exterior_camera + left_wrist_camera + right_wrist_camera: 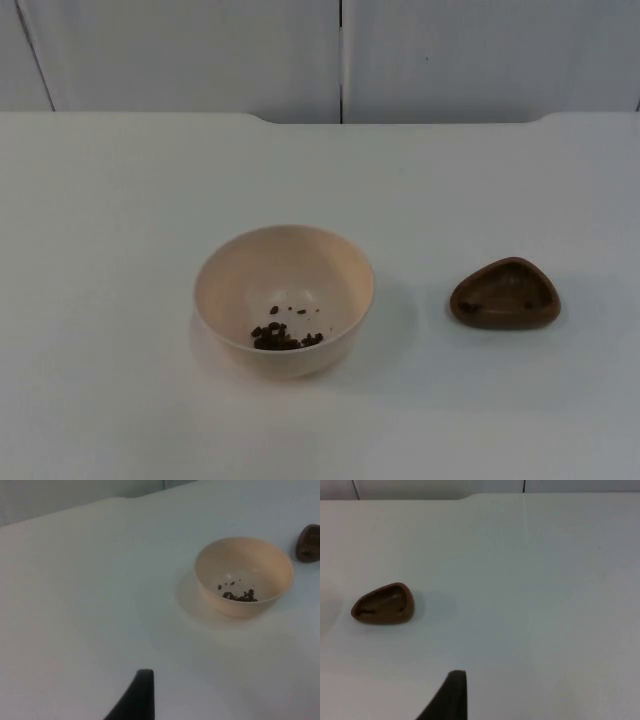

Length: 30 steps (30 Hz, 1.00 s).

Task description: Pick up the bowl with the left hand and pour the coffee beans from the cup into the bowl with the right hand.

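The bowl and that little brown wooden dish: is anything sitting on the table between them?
Nothing: in the top view, bare white table separates the bowl, which holds the coffee beans, from the brown dish.

You have open white table [110, 200] on every side — only two things stand on it. The cream bowl [284, 298] sits upright near the middle, a few coffee beans [284, 338] in its bottom. The brown wooden cup [505, 294] rests to its right, apart from it, with a bare gap between. Behind both, the table runs free to the grey partition wall [200, 50].
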### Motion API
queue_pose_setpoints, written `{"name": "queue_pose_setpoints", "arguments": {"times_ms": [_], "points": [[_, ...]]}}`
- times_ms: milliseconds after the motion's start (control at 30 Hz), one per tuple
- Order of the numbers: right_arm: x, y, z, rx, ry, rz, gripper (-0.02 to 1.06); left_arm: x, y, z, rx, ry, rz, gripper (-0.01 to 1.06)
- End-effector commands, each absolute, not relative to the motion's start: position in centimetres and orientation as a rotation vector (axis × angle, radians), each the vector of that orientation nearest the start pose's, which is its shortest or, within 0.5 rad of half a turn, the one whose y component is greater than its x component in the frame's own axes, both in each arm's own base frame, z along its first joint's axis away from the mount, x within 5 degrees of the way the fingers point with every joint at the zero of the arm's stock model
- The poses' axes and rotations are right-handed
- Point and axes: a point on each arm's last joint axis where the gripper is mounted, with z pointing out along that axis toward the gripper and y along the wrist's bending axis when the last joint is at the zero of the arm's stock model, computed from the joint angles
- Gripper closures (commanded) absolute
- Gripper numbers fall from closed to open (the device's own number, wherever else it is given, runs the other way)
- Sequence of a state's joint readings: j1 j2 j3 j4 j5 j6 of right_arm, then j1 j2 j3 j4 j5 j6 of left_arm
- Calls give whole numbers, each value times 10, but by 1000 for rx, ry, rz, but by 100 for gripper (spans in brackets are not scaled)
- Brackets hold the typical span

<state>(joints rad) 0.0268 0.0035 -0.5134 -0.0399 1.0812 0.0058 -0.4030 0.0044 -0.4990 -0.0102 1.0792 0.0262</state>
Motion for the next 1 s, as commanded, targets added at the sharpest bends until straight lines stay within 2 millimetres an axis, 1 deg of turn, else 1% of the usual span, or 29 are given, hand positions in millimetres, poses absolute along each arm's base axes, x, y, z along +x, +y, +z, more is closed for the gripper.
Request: {"name": "queue_pose_setpoints", "arguments": {"times_ms": [0,367,967], "points": [[-7,-4,280,-14,2045,-32,-1,-5,1,275,441,2027,-248,0],[-7,-4,280,-14,2045,-32,-1,-5,1,275,423,2030,-233,0],[-7,-4,280,-14,2043,-32,-1,-5,0,275,136,2061,-61,0]]}}
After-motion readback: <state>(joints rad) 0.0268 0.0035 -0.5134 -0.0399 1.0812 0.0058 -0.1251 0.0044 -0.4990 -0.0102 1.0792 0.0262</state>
